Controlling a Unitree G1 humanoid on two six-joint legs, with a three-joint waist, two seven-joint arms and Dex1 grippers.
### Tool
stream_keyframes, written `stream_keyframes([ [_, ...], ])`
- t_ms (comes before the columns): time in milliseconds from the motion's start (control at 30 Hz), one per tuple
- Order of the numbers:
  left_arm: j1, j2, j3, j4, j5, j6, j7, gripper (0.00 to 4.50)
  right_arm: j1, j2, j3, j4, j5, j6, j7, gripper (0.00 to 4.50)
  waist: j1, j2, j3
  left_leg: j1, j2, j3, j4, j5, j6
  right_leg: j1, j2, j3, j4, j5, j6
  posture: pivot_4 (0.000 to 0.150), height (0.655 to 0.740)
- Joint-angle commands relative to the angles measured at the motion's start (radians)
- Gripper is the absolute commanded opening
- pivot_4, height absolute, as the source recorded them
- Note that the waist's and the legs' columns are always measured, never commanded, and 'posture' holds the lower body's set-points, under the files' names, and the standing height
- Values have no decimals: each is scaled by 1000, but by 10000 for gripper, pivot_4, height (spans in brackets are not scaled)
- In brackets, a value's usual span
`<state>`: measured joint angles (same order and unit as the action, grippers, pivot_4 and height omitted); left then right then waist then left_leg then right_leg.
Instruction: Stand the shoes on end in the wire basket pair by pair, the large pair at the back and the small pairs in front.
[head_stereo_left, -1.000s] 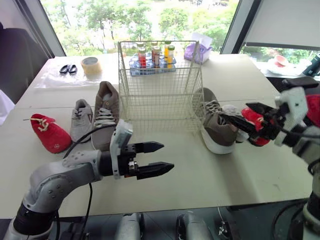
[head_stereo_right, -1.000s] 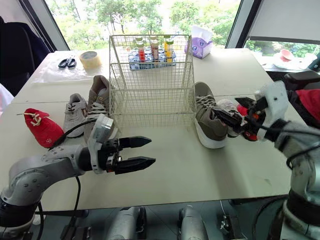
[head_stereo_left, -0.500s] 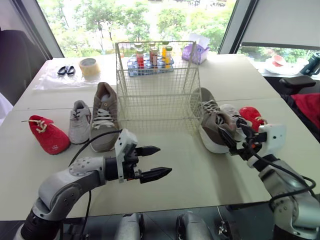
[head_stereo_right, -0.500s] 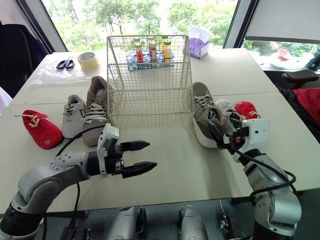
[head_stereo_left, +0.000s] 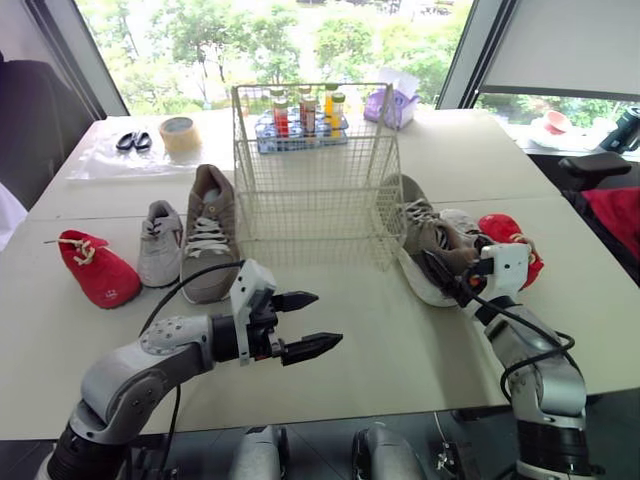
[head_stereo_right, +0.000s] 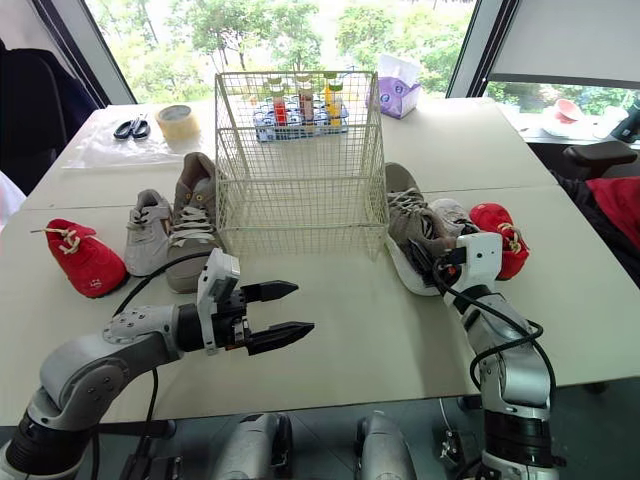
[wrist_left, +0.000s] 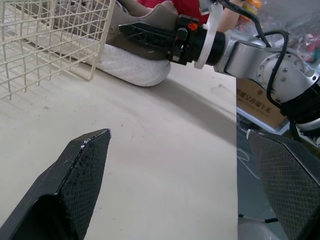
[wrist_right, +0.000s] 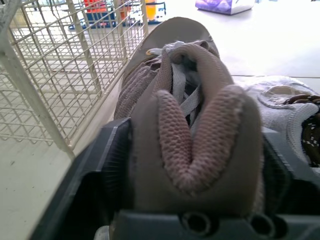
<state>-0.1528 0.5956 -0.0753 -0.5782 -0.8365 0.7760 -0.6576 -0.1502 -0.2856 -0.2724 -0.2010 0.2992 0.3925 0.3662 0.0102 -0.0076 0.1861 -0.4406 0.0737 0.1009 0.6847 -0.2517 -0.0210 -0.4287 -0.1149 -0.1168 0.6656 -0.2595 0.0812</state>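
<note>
Basket, wire (head_stereo_left: 310, 200): mid-table (head_stereo_left: 400, 345), upright, nothing in it.

Shoes left of basket: left taupe shoe (head_stereo_left: 208, 235), large, just beside the wire wall; left grey shoe (head_stereo_left: 160, 243), small, touching it; left red shoe (head_stereo_left: 95, 268), small, further out. All lie flat on their soles.

Shoes right of basket: right taupe shoe (head_stereo_left: 418, 235), large, against the wire wall; right grey shoe (head_stereo_left: 462, 225) and right red shoe (head_stereo_left: 503, 228), both small, beside it. Also flat.

Right gripper (head_stereo_left: 440, 272): a second ago held off to the right of the shoes, half a second ago nearing the heel. Now low at the right taupe shoe's heel, fingers closing on the collar, which puckers between them.

Left gripper (head_stereo_left: 328, 318): fingers spread wide, holding nothing, hovering over bare table in front of the basket, much where it was.
</note>
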Motion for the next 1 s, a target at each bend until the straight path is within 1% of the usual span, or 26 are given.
stream_keyframes([
  [33, -6, -3, 6, 1, 15, -25, -21, 45000, 16, 4, 19, 10, -12, -16, -19, 18970, -2, 0, -1, 0, 0, 0, 0, 0, 0, 0, 0, 0, 0, 0, 0, 1500, 6938],
  [133, -17, -9, -5, 19, 35, -33, -36, 45000, 22, 10, 15, -10, -15, -28, -55, 11597, -2, 0, -3, 0, 0, 0, 0, 0, 0, 0, 0, 0, 0, 0, 0, 1500, 6938],
  [233, -29, -14, -15, 33, 49, -37, -55, 45000, 2, 15, -13, -55, 7, -26, -99, 11597, -2, 0, -4, 0, 0, 0, 0, 0, 0, 0, 0, 0, 0, 0, 0, 1500, 6938],
  [367, -50, -15, -19, 54, 50, -32, -78, 45000, -87, -3, -82, -150, 56, 1, -171, 11597, 0, 3, -2, 0, 0, 0, 0, 0, 0, -1, 0, 0, 0, 0, 0, 1500, 6938],
  [433, -59, -13, -19, 65, 46, -27, -90, 45000, -140, -27, -113, -190, 82, 24, -195, 11597, 3, 4, -1, -2, 0, 0, 0, 0, 0, -2, 0, 0, 0, 0, 0, 1500, 6938],
  [533, -93, -20, -8, 88, 6, 5, -108, 45000, -269, -109, -186, -276, 147, 100, -239, 11597, 3, 8, 1, -3, 0, 1, 0, 0, 0, -3, 0, 0, 0, 0, 0, 1500, 6938],
  [667, -189, -33, 52, 129, -88, 61, -111, 45000, -356, -223, -235, -329, 212, 187, -235, 11597, 3, 7, 1, -4, -1, 0, -1, 0, 0, -4, -1, 0, 1, 0, 0, 1500, 6938],
  [800, -303, -14, 130, 178, -220, 143, -123, 45000, -458, -351, -284, -313, 274, 236, -205, 11597, 0, 7, 1, -3, 0, 1, -1, 0, 0, -3, 0, 0, 0, 0, 0, 1500, 6938],
  [900, -401, 16, 214, 223, -403, 231, -128, 45000, -549, -466, -289, -271, 328, 253, -124, 11597, -1, 8, 2, -2, 0, 1, -1, 0, 0, -3, 0, 0, 1, 0, 0, 1500, 6938],
  [933, -471, 32, 260, 271, -458, 244, -104, 45000, -597, -528, -281, -243, 349, 247, -60, 11597, -1, 9, 3, -3, -1, 1, -1, 0, 0, -4, -1, 1, 1, 0, 0, 1500, 6938],
  [1000, -571, 59, 318, 353, -510, 258, -66, 45000, -663, -606, -264, -196, 374, 234, 26, 11597, 0, 8, 4, -4, -1, 1, -2, 0, 1, -5, 0, 1, 1, 0, 0, 1500, 6938],
])
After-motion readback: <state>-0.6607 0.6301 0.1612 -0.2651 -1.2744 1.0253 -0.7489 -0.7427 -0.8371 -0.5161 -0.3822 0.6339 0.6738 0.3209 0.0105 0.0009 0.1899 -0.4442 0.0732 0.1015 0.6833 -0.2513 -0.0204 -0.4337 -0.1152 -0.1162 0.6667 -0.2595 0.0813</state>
